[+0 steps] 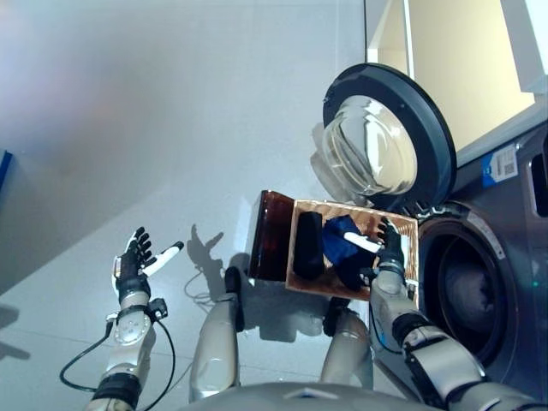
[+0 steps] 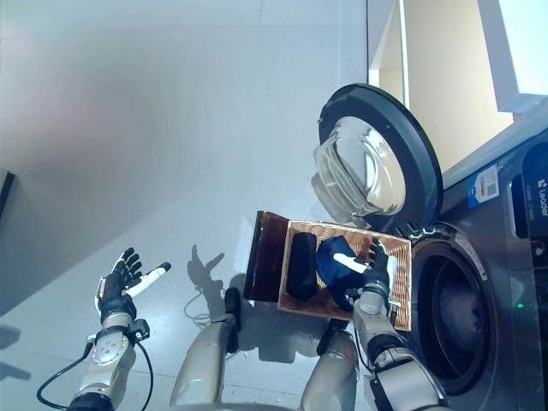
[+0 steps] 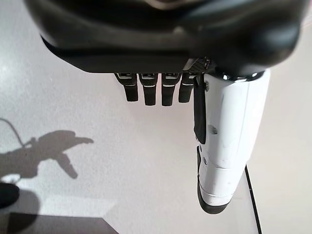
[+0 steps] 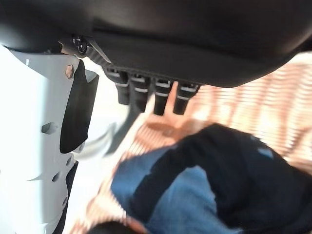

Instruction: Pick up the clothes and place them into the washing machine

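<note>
A shallow wicker basket (image 1: pixel 407 231) rests on a low dark brown box (image 1: pixel 270 235) beside the washing machine (image 1: pixel 479 291). In it lie a black garment (image 1: pixel 308 244) and a blue garment (image 1: pixel 342 235). My right hand (image 1: pixel 390 248) hovers open just above the blue garment (image 4: pixel 195 195), fingers straight, holding nothing. My left hand (image 1: pixel 133 265) is open over the bare floor at the left, away from the basket; its fingers (image 3: pixel 151 90) are straight.
The machine's round door (image 1: pixel 385 141) stands swung open behind the basket. The drum opening (image 1: pixel 467 295) is to the right of the basket with pale cloth inside. Grey floor (image 1: pixel 171 128) spreads to the left and back.
</note>
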You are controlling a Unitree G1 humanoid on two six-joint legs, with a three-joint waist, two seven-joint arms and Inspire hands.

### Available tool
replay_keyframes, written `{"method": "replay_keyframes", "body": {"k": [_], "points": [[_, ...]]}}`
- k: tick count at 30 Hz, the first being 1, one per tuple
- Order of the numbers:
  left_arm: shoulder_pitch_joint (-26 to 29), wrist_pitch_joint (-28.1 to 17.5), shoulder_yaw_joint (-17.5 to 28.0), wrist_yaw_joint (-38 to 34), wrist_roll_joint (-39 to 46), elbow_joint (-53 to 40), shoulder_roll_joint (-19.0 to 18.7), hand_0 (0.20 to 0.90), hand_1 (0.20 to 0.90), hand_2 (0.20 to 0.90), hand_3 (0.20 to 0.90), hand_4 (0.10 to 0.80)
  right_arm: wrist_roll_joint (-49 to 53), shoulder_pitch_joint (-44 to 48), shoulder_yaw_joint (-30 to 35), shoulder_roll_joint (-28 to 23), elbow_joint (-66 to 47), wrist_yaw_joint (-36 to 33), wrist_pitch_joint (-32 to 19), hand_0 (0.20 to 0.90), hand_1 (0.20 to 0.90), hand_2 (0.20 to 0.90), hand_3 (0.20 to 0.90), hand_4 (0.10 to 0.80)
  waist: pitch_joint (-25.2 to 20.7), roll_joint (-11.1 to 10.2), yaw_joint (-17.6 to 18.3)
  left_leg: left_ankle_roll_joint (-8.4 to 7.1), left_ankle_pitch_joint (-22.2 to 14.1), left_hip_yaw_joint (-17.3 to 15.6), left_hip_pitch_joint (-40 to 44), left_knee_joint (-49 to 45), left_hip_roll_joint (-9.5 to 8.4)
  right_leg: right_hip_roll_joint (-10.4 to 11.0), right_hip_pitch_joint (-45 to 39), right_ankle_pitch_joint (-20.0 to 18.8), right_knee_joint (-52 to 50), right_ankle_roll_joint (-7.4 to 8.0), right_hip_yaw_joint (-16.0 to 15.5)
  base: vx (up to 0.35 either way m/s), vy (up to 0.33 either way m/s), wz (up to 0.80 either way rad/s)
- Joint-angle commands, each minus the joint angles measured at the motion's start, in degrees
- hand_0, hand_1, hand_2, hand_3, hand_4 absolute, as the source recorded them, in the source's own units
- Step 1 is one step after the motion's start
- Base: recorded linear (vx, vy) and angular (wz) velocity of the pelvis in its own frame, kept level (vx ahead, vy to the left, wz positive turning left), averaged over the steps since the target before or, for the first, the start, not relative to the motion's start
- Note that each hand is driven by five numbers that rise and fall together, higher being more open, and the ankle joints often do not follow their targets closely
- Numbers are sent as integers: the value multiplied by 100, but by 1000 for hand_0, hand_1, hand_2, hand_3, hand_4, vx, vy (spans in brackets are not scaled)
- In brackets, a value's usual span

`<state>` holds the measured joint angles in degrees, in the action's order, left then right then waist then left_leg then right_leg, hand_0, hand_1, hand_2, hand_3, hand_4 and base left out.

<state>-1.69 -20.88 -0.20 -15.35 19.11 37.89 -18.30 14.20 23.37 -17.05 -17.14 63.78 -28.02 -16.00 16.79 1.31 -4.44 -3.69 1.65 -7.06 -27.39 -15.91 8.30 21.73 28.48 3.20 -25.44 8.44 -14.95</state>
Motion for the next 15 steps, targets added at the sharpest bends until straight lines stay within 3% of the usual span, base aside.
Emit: {"method": "replay_keyframes", "body": {"k": [1, 15], "points": [[25, -546, 224, -305, -210, -182, -321, 900, 900, 900, 900, 800, -818, 90, -95, -202, -147, -443, 92, 900, 900, 900, 900, 800, -118, -106, -55, -349, -48, 189, -267, -253, 185, 367, -167, -1240, 1029, 214, 335, 0, 0, 0], [-52, -492, 312, -274, -328, -359, -305, 900, 900, 900, 900, 800, -1872, 434, -494, -141, 438, -875, 659, 900, 900, 900, 900, 800, -142, 12, -149, -355, -143, 221, -572, -604, 203, 399, 119, -1148, 719, 182, 411, -2, 2, 1]]}}
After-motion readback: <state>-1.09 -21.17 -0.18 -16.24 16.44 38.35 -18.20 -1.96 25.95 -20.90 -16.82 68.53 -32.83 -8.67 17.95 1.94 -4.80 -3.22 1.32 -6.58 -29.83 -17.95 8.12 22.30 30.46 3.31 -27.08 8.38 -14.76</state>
